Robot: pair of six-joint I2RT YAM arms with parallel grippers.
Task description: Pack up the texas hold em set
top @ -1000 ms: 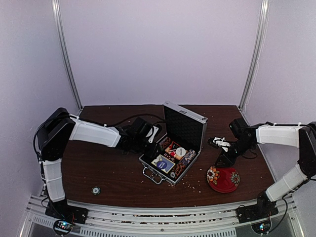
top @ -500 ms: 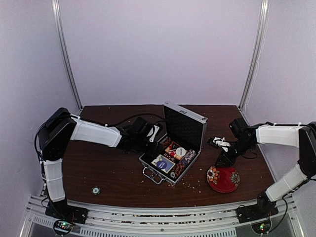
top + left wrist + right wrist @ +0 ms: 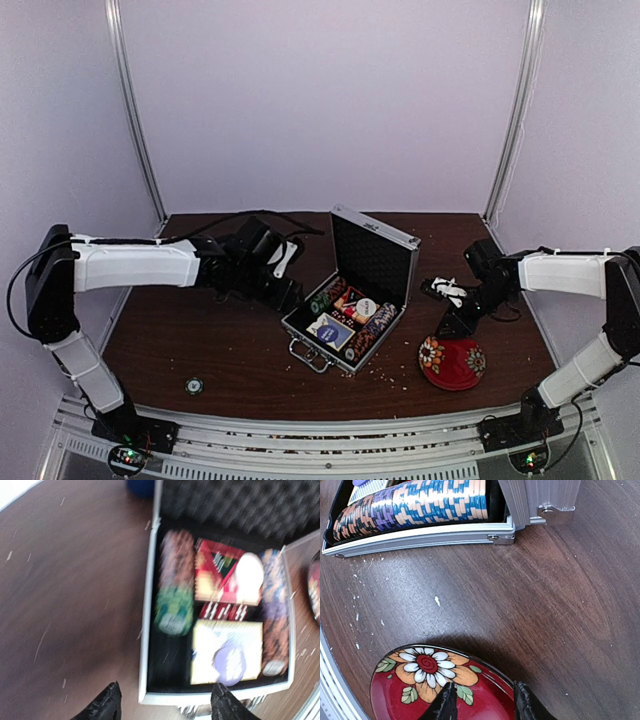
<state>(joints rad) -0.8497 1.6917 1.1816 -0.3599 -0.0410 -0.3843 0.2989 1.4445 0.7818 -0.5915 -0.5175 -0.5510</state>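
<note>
The silver briefcase [image 3: 375, 255] stands open mid-table, its lid upright. In the left wrist view its tray [image 3: 148, 605] holds rows of poker chips [image 3: 172, 607] and the blue-and-cream card deck box [image 3: 227, 650]. My left gripper [image 3: 290, 292] hovers just left of the case, open, with nothing between its fingertips [image 3: 107, 705]. One loose chip [image 3: 194, 384] lies near the front left. My right gripper [image 3: 447, 328] sits at the top edge of the red floral bowl [image 3: 452, 365]. Its fingers [image 3: 445, 705] straddle the bowl's rim [image 3: 470, 655]; whether they press it I cannot tell.
A red card box and a white disc [image 3: 248, 572] also lie in the case. Pale crumbs [image 3: 385, 375] dot the wood between case and bowl. Chip rows [image 3: 420, 502] fill the case's right side.
My left arm has drawn back to the left, away from the case, and its jaws have opened wider. The right arm and the bowl have not moved.
</note>
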